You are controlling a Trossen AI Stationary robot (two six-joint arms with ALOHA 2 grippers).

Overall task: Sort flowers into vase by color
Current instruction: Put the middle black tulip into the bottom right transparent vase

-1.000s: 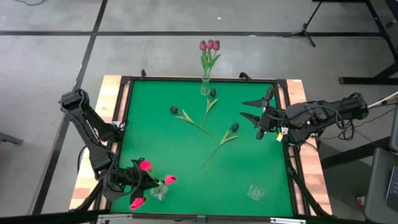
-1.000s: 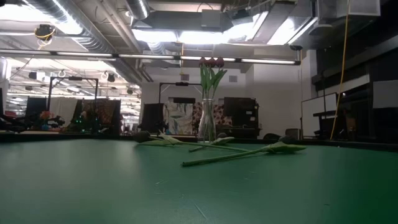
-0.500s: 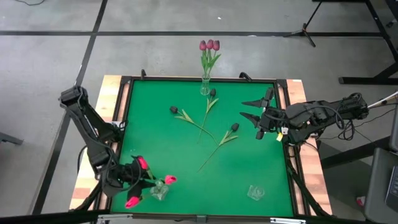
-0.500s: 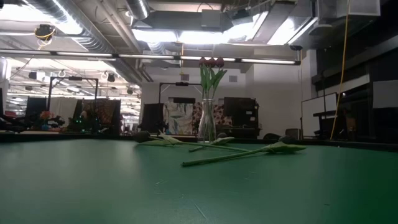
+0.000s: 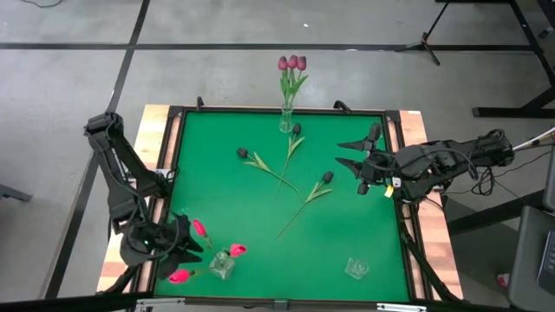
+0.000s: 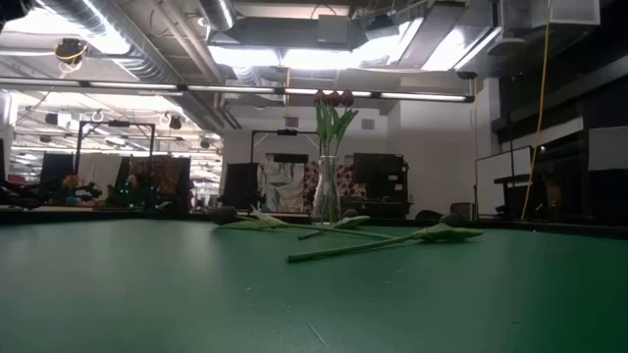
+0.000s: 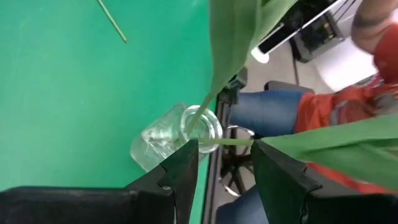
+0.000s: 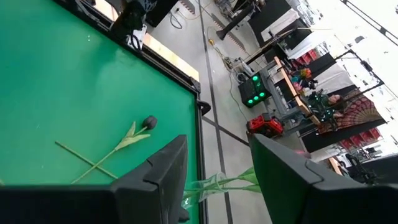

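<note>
Hovering at the near left corner of the green table [image 5: 260, 225], the left gripper [image 5: 178, 245] has its fingers spread apart, gripping nothing, just beside a small glass vase [image 5: 220, 264] holding three pink-red tulips [image 5: 200, 229]. An empty glass vase [image 5: 355, 268] sits near the right front. Three near-black tulips [image 5: 295, 173] lie loose mid-table. The right gripper [image 5: 355, 153] waits partly open at the right edge. Mauve tulips [image 5: 292, 63] stand in the far vase [image 5: 286, 121].

three flowers [image 5: 286, 169] mid-table, vase [image 5: 286, 121] behind them
</note>
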